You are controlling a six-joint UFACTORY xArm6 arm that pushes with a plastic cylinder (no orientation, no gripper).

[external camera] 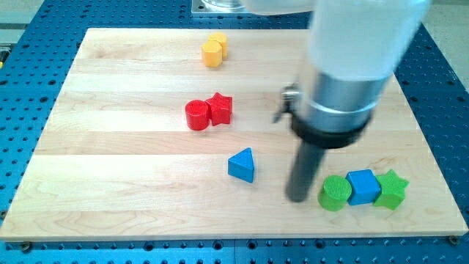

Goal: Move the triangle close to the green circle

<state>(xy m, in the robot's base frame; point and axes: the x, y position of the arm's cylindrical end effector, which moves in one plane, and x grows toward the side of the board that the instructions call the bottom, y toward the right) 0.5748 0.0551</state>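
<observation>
Blue triangle (242, 164) left of my tip (297, 198), green circle (334, 193) just right.

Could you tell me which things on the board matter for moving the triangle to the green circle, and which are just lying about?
Job: blue triangle; green circle; my tip, between them, just left of the circle.

Lying about: blue cube; green star; red cylinder; red star; two yellow blocks.

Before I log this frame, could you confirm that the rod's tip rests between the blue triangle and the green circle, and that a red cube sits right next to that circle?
Not quite: the cube beside the green circle is blue, not red, as the camera view shows. The rest holds: my tip does rest between the blue triangle and the green circle.
</observation>
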